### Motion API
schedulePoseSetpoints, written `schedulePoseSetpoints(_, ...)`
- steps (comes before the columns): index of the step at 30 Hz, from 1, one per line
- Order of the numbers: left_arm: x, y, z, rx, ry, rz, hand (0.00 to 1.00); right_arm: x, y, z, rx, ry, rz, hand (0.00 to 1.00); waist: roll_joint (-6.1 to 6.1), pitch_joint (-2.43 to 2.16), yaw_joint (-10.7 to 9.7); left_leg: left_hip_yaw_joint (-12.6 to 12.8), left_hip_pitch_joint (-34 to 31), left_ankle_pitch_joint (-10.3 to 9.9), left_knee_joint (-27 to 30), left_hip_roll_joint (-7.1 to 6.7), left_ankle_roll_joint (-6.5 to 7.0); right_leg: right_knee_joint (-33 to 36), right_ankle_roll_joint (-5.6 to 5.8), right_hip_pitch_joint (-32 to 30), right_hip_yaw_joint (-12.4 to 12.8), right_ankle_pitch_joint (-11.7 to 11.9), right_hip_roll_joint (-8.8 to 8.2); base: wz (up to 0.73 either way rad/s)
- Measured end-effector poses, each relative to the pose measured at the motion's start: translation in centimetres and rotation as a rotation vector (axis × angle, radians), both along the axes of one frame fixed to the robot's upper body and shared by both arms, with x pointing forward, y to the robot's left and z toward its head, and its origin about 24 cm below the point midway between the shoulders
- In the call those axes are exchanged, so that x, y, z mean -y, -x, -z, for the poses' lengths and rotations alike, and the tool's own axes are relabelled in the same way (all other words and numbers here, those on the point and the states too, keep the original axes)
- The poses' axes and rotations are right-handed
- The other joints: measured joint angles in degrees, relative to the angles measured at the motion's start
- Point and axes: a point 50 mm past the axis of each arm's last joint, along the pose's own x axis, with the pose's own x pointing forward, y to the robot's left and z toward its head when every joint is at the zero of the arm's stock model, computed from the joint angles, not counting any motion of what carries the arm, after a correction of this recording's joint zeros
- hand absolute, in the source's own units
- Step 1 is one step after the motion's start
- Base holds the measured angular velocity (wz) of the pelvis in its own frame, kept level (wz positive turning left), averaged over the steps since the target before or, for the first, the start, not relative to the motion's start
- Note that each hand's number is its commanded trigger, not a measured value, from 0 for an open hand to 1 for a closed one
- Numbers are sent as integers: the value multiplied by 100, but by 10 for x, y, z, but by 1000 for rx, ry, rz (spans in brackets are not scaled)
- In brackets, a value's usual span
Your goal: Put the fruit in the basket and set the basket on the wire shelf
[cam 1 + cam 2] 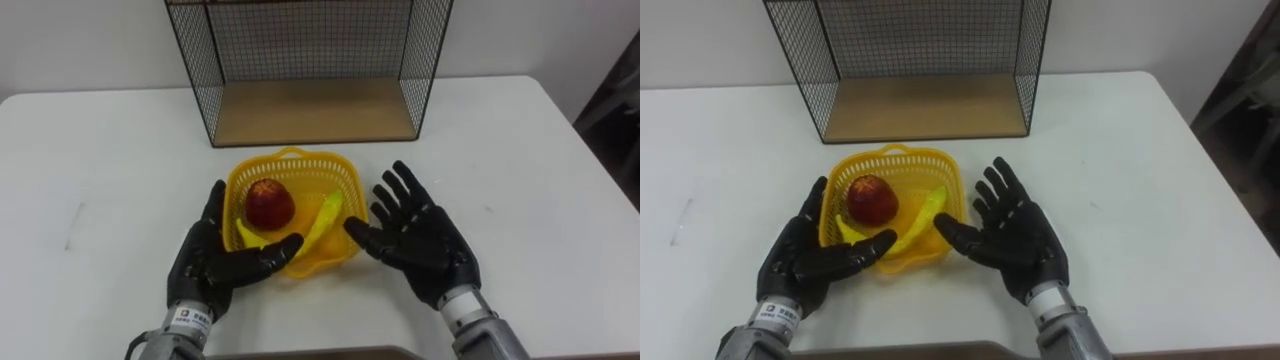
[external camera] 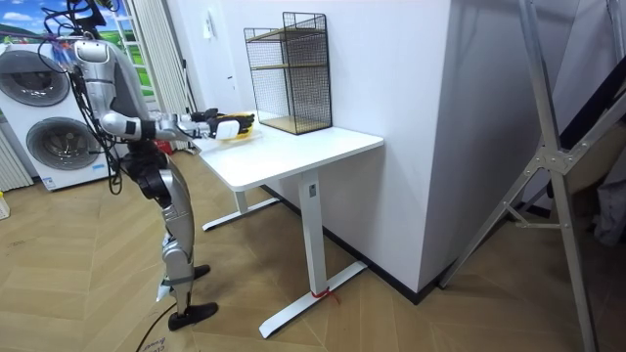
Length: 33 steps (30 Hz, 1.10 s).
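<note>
On the white bench (image 1: pixel 520 150) we note the basket (image 1: pixel 300 160) holding an apple (image 1: pixel 269 204) and a banana (image 1: pixel 327 215), its long axis running diagonally toward the wire shelf (image 1: pixel 310 110). The left hand (image 1: pixel 215 262) and right hand (image 1: pixel 425 240) flank the basket, fingers spread, gripping nothing.

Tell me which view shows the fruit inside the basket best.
The left eye view: it looks down into the yellow basket, showing the red apple and the banana beside it. The right eye view shows the same. In the room view the basket is a small yellow patch; the fruit cannot be told.
</note>
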Motion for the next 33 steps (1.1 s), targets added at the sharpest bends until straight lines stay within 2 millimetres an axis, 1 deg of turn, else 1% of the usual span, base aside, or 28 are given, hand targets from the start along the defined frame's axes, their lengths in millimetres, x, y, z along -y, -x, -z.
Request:
schedulePoseSetpoints(3,0,0,0,5,0,11,0,-5,-3,-2,9,-11,-25,0,-27,3,8,0,0,0,0,0,0,-3,1,0,-4,-1,0,0)
schedulePoseSetpoints(6,1,0,-1,11,-2,16,0,-11,-4,-3,12,-13,-53,0,-77,3,12,0,-1,0,11,0,0,-8,1,11,-13,-1,0,0)
schedulePoseSetpoints(7,0,0,-1,13,-6,18,0,-14,-3,-2,9,-14,-62,0,-100,10,11,0,-1,0,15,0,0,-9,1,12,-13,-1,0,0)
schedulePoseSetpoints(9,0,0,-1,15,-8,18,0,-14,-3,-1,2,-13,-64,0,-132,15,9,0,-3,0,19,0,0,-8,1,11,-11,-1,0,0)
schedulePoseSetpoints(11,-1,0,-1,15,-11,18,0,-13,-1,4,-20,-7,-63,0,-163,8,8,0,-4,-1,24,0,0,-7,1,11,-10,0,0,0)
schedulePoseSetpoints(13,0,0,0,15,-10,17,0,-13,0,7,-33,-3,-62,0,-162,8,1,0,-2,-1,25,0,0,-5,1,10,-8,0,0,0)
schedulePoseSetpoints(17,3,0,0,19,-8,22,0,-18,2,10,-46,-3,-87,0,-157,11,-2,-2,-1,-1,13,0,0,-4,1,8,-13,-1,0,0)
schedulePoseSetpoints(21,3,0,-1,24,-5,21,0,-22,1,9,-42,-9,-87,0,-158,10,-3,-1,-29,-1,17,0,0,-5,1,-11,-13,-1,0,0)
schedulePoseSetpoints(23,4,0,-2,27,-3,23,0,-22,0,8,-37,-8,-88,0,-140,15,-30,-6,-45,-1,22,0,0,-11,1,-17,-29,-1,-1,0)
schedulePoseSetpoints(25,6,0,-2,27,-2,27,0,-23,-1,7,-34,-8,-88,0,-129,11,-53,-12,-45,-1,21,0,0,-14,1,-12,-38,-1,-1,2)
schedulePoseSetpoints(29,9,-2,-4,31,-1,32,0,-24,-5,6,-28,-6,-84,0,-128,12,-160,-33,-45,-1,21,-1,0,-10,1,-7,-55,-1,0,2)
schedulePoseSetpoints(33,15,-7,-7,48,4,58,0,-22,-7,7,-35,5,-54,0,-135,16,-194,-30,-46,-1,10,-1,0,-9,1,-8,-46,-1,1,0)
